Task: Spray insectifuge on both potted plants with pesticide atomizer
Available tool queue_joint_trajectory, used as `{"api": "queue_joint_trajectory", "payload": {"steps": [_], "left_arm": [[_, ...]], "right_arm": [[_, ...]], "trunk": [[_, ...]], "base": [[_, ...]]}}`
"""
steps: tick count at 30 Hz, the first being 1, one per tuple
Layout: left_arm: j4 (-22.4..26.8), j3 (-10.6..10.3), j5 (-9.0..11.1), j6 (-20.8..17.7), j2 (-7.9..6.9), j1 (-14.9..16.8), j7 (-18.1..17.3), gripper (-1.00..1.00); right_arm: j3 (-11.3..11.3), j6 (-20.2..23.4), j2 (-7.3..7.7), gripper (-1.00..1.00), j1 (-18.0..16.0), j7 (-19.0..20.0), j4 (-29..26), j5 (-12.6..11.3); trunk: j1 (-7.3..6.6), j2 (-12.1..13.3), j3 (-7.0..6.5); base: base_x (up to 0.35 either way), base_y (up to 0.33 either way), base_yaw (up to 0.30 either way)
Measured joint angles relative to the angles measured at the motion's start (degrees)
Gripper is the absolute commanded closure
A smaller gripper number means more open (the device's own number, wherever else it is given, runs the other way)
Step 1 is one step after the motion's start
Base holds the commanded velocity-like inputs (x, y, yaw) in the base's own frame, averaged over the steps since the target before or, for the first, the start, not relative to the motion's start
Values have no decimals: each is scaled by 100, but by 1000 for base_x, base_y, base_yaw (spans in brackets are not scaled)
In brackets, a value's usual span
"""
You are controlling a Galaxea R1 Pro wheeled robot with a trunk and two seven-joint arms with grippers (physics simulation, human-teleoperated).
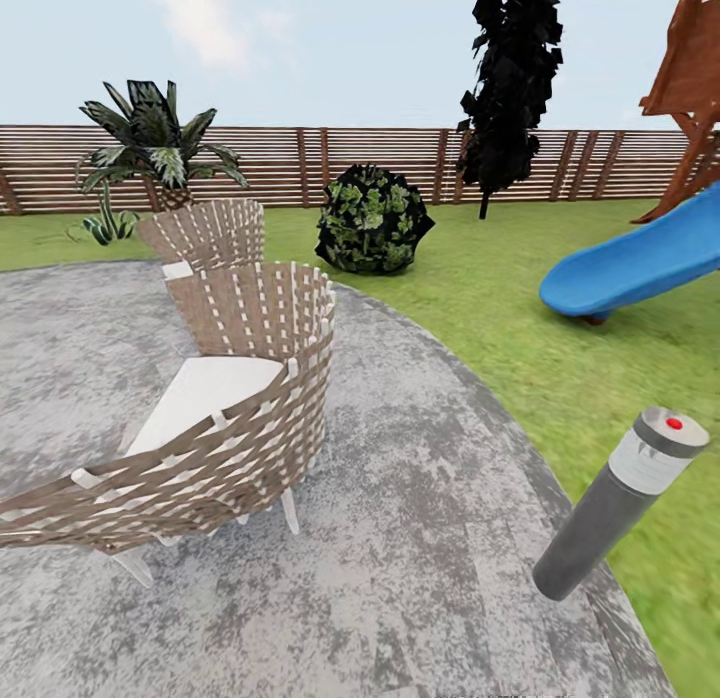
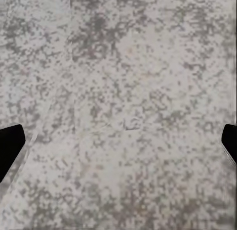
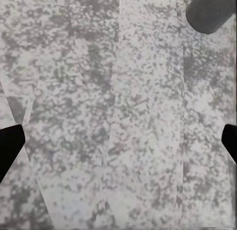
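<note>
While the left gripper (image 2: pixel 118 146) and right gripper (image 3: pixel 118 146) hung spread and empty above the paved patch (image 1: pixel 420 538), the bollard garden lamp (image 1: pixel 620 503) stood ungrasped at its right edge.
Risk: a sideways approach could topple this red-spotted cylinder onto the lawn (image 1: pixel 500 308). The right wrist view cropped it; the striped plant (image 1: pixel 105 223) by the fence (image 1: pixel 400 163) was too distant to identify.

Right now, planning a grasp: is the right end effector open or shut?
Open: the right end effector has its fingertips far apart, with grey paving between.
</note>
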State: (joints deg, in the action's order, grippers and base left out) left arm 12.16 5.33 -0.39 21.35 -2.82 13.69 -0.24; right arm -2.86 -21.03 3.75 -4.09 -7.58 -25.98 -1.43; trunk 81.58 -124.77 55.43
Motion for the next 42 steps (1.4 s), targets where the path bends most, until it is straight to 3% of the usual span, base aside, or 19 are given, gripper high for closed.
{"api": "queue_joint_trajectory", "payload": {"steps": [42], "left_arm": [[0, -2, 0, 0, 4, 0, -6, -100]], "right_arm": [[8, 2, -1, -100, 0, -9, -33, -16]], "trunk": [[-2, 0, 0]], "base": [[20, 9, -258]]}}
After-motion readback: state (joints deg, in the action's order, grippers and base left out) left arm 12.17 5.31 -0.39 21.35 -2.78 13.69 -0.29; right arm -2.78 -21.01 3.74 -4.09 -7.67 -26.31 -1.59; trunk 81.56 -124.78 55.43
